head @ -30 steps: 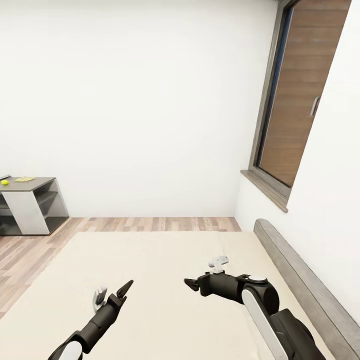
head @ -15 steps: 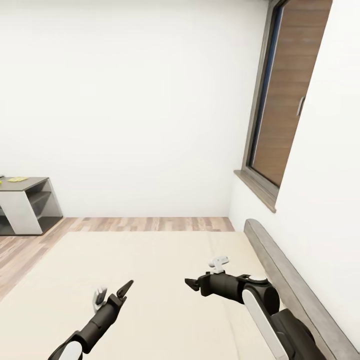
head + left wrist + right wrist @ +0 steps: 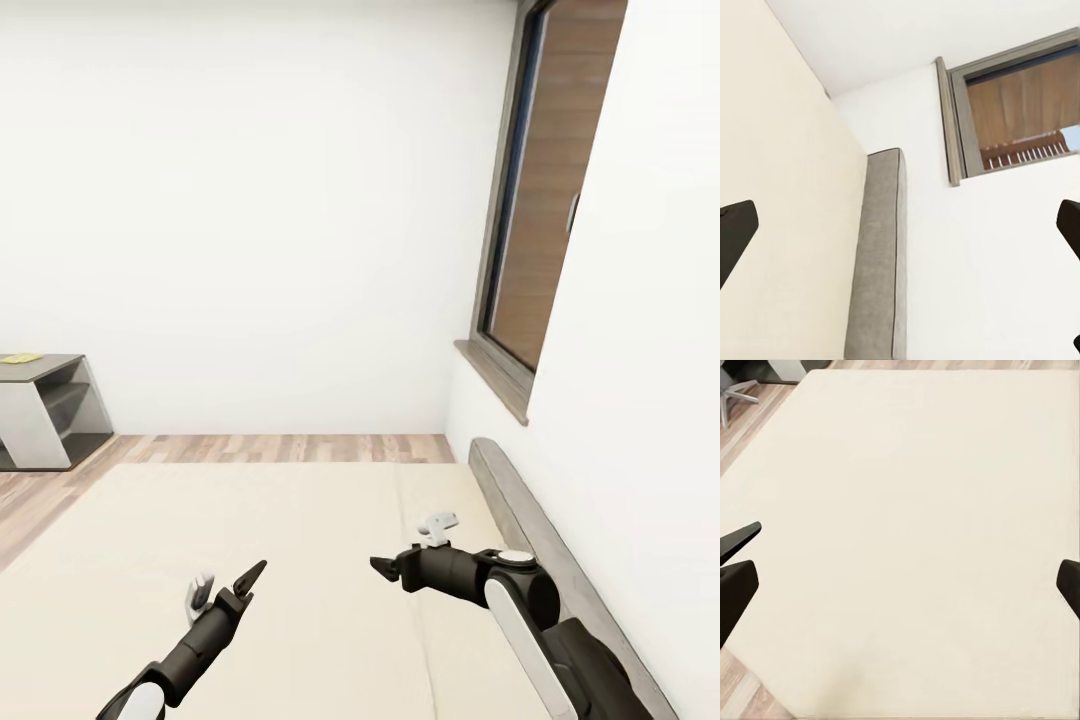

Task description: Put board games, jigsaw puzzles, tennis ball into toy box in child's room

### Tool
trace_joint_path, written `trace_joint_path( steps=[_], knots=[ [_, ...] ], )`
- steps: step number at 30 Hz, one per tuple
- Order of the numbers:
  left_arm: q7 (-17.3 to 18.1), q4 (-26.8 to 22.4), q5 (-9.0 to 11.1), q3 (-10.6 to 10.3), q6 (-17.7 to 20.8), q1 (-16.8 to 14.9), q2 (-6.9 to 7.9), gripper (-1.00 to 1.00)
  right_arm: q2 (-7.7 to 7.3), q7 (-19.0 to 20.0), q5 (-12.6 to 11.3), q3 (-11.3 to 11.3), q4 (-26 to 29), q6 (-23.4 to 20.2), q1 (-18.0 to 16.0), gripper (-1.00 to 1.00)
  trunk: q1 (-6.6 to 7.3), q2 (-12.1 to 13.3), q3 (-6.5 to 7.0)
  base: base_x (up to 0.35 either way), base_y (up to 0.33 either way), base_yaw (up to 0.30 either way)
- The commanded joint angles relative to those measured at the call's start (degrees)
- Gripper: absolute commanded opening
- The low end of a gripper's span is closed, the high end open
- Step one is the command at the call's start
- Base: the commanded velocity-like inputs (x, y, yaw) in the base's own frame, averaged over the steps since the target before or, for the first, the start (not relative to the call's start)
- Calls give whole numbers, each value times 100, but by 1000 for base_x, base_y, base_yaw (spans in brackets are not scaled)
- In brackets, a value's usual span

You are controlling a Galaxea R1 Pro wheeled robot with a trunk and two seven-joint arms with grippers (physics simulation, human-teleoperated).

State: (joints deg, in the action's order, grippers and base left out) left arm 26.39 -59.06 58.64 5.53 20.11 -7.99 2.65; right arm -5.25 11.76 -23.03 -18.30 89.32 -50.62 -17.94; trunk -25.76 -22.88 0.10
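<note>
Head view: the whole picture is shifted leftward against the pictures of a second and half a second ago, so the camera is judged to be moving sideways to the right, not the things moving. The counter (image 3: 40, 375) is now cut by the picture's left edge, and the yellow-green ball seen on it a second ago is out of frame; a flat yellow item (image 3: 22, 358) is seen on its top, too small to be named. The window (image 3: 535, 200) and the headboard (image 3: 540, 545) are drawn in toward the middle.

The bed (image 3: 300, 530) is spread below both arms, and the part of its mattress in view is bare; no board game is seen there. The toy box and the jigsaw puzzles are not seen from here.

The left hand (image 3: 228, 588) is held over the mattress with its fingers apart and nothing between them. The right hand (image 3: 415, 548) is likewise spread and empty; in the right wrist view only plain mattress is seen between its fingertips. Both are placed in the frame as before.

The move is judged to be a search along the bed for the two board games. No toy is held, so no part of the packing can be counted as under way from these pictures.
</note>
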Motion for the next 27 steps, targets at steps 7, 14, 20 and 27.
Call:
trace_joint_path(
  steps=[7,14,20,27],
  knots=[
    [7,7,54,14,55,-1,-2,100,-8,49,45,-8,-1,23,25,100,-2,-4,-2,0,-277,0],
    [7,13,58,16,55,-1,-2,100,-15,52,50,-16,-7,100,42,100,-2,-4,-2,0,-189,0],
    [7,15,59,16,54,-1,-2,100,-35,54,53,-16,-18,150,49,100,-2,-4,-2,0,-77,0],
    [7,25,56,11,54,-3,-6,100,-49,61,51,-36,-20,173,52,100,-2,-4,-2,0,-28,0]
  ],
)
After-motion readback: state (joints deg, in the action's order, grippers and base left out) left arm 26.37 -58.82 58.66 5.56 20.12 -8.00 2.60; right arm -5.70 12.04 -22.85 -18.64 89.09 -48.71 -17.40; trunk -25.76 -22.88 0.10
